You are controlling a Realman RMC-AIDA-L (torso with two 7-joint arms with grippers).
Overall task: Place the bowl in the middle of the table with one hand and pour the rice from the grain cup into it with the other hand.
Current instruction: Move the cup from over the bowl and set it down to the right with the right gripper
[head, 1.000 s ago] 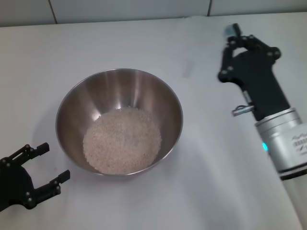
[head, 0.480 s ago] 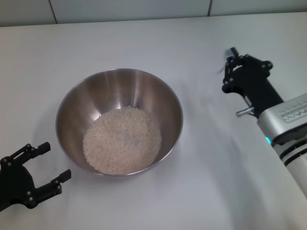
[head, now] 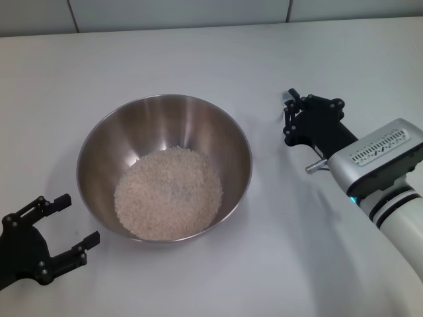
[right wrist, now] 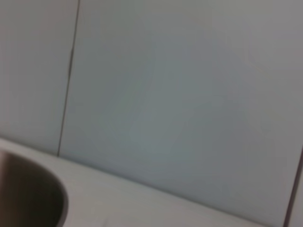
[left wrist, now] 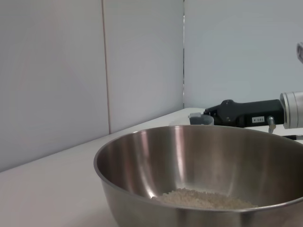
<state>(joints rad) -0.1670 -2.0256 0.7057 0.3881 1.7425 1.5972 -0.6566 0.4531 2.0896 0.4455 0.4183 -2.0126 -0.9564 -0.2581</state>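
Observation:
The steel bowl (head: 165,132) stands mid-table with a heap of rice (head: 168,193) in its bottom. It also shows in the left wrist view (left wrist: 189,156), with rice (left wrist: 203,198) inside. My right gripper (head: 291,109) lies low just right of the bowl, pointing to the back left, past it. It is shut on the small clear grain cup (head: 289,97), of which only a bit shows at the fingertips. The cup (left wrist: 201,118) also shows in the left wrist view, beyond the bowl's far rim. My left gripper (head: 78,219) is open and empty near the table's front left, apart from the bowl.
The white table (head: 198,53) runs back to a pale panelled wall (head: 178,13). The right wrist view shows that wall (right wrist: 180,94) and an edge of the bowl (right wrist: 28,198).
My right arm has swung from the far right toward the bowl, turning its gripper to point to the back left, behind the bowl. The left gripper, bowl and rice have not moved.

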